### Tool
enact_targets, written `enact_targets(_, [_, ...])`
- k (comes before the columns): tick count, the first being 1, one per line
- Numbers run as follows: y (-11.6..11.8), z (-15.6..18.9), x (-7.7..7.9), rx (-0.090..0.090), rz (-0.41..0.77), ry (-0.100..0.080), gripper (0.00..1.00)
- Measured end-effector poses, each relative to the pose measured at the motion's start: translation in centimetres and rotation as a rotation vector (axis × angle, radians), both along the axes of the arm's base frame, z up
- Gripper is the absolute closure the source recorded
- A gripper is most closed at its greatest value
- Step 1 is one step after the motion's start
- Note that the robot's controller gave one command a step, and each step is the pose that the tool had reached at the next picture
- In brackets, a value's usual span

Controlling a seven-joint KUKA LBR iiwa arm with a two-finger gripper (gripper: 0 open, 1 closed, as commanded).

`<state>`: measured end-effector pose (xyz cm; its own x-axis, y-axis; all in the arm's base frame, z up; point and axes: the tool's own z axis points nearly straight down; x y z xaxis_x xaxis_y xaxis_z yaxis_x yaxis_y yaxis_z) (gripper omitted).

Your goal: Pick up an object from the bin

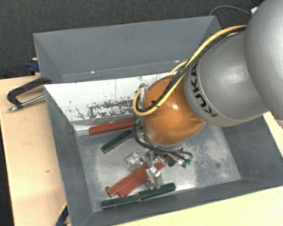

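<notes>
Nearest the viewer, along the foot of the front wall of the grey bin [69, 174], two dark green sticks lie end to end, flat and almost parallel to that wall. Just behind them, a pair of red-brown bars [126, 184] lies side by side on the bin floor, slanting up from lower left to upper right. The right end of the bars lies among clear, shiny loose pieces. The gripper is down low in the middle of the bin floor, just to the right of that end and not clearly touching it. Whether the claw is open, closed or gripping the bars cannot be told, because its metal parts and the shiny pieces overlap in a small cluster. Above the gripper sits the rounded orange cover [171, 118] of the wrist, pointing down and to the left into the bin. A yellow cable [196, 56] loops from the cover's left side up over its top and back along the arm. Left of the cover, further back, another dark green stick [116, 140] lies tilted on the floor. Behind that, another red-brown bar [110, 126] rests against the base of the scuffed back wall. The thick grey arm [253, 76] reaches in from the right over the bin's right rim, bent downward at the wrist.
</notes>
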<state>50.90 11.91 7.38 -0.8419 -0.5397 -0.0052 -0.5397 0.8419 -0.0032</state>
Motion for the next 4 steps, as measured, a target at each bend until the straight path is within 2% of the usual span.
enact_targets(4, [0.1, 1.4, 0.0, 0.003, -0.001, 0.000, 1.00])
